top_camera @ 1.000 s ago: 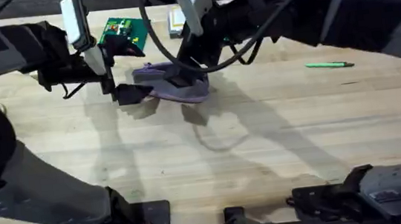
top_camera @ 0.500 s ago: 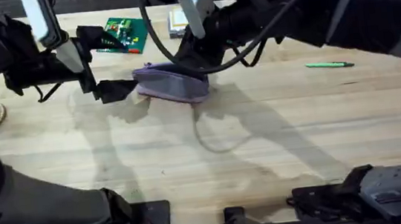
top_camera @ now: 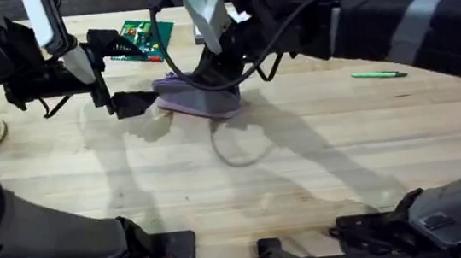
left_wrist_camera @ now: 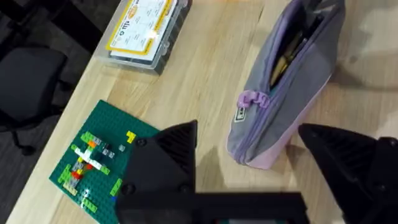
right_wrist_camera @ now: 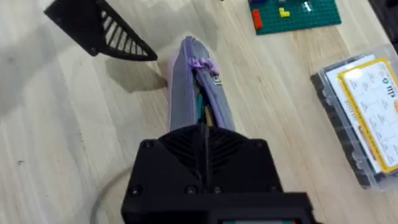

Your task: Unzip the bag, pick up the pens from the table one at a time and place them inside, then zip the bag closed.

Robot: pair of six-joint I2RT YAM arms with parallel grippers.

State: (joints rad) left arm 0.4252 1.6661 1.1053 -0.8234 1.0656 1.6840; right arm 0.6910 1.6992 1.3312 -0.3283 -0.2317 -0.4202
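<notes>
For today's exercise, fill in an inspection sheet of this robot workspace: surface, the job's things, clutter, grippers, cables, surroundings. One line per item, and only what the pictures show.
Surface: light wooden table, grain and plank seams visible.
Job's things: lavender-grey bag lying on the table, zipper partly open, contents showing inside; one green pen lying apart on the table to the right.
Clutter: green brick baseplate with small bricks; clear plastic box with yellow label; a round object at the table's left edge.
Grippers: left gripper open, fingers either side of the bag's end; right gripper shut above the bag's zipper.
Cables: black cable looping off the right arm.
Surroundings: office chair on dark floor beyond the table edge.
</notes>
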